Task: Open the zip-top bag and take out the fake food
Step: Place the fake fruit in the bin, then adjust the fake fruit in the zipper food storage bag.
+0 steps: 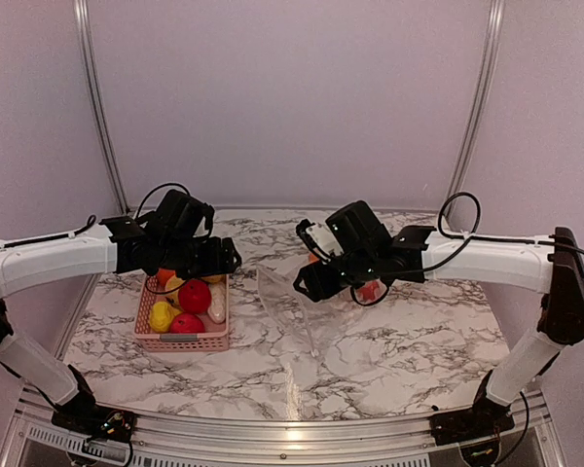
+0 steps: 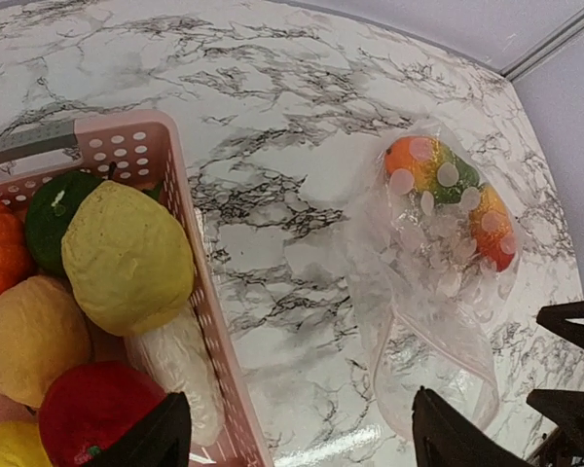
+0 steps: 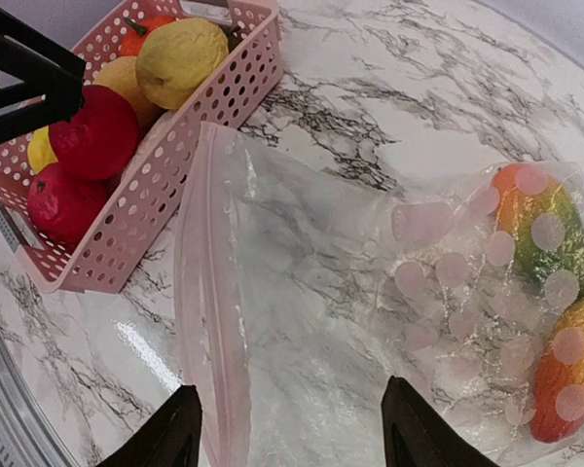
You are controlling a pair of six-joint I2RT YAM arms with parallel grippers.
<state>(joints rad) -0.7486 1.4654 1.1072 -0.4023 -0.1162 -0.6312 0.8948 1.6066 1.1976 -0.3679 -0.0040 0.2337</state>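
Bag [image 3: 311, 292] flat on the marble table [image 3: 448, 88], some food inside.
The clear bag lies just beside the pink basket [image 3: 165, 195], zip strip toward it, with two pieces of fake food [image 3: 550, 243] in its far end. The right gripper [image 3: 290, 433] hangs over the bag, fingers spread wide, gripping nothing. The left gripper [image 2: 302, 443] hangs between basket and bag, open wider and empty, beside the basket's fruit [image 2: 127, 253].

You are looking into a robot lab's test cell, not a home: the marble-patterned tabletop [image 1: 389, 360] is boxed in by plain pale wall panels [image 1: 292, 97] set in aluminium rails [image 1: 99, 107]. A metal frame [image 1: 273, 436] runs along its near edge, where the white left arm [image 1: 54, 258] and right arm [image 1: 487, 255] are bolted, trailing loose black cables [image 1: 461, 194]. The fake food [image 1: 194, 295] in the pink basket [image 1: 185, 342] is mostly matte.
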